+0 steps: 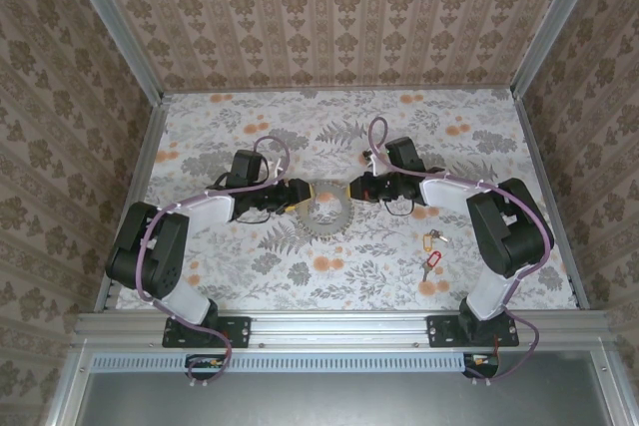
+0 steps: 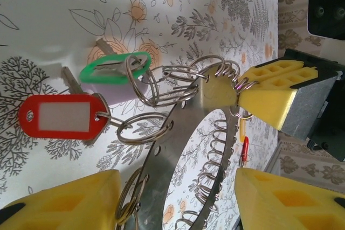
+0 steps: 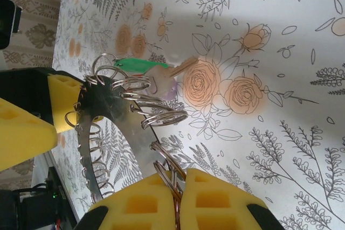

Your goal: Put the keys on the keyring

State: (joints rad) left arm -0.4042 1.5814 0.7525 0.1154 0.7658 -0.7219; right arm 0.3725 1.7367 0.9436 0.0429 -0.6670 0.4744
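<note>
The keyring (image 1: pixel 324 216) is a flat silvery metal ring hung with several split rings, held up at the table's middle. My right gripper (image 3: pixel 179 187) is shut on split rings at its edge (image 3: pixel 108 100). My left gripper (image 2: pixel 178 197) is open and straddles the ring's band (image 2: pixel 161 154). Its left finger (image 2: pixel 64 203) touches a split ring, while the right finger (image 2: pixel 291 200) stands apart. Keys with a red tag (image 2: pixel 62 117), a green tag (image 2: pixel 116 68) and a purple tag (image 2: pixel 116 91) hang from split rings on the keyring. Two loose keys, yellow-tagged (image 1: pixel 431 238) and red-tagged (image 1: pixel 431 262), lie on the table.
The floral tabletop (image 1: pixel 399 137) is walled in by patterned panels at the back and sides. The loose keys lie close to the right arm's elbow (image 1: pixel 509 221). A metal rail (image 1: pixel 329 326) runs along the near edge.
</note>
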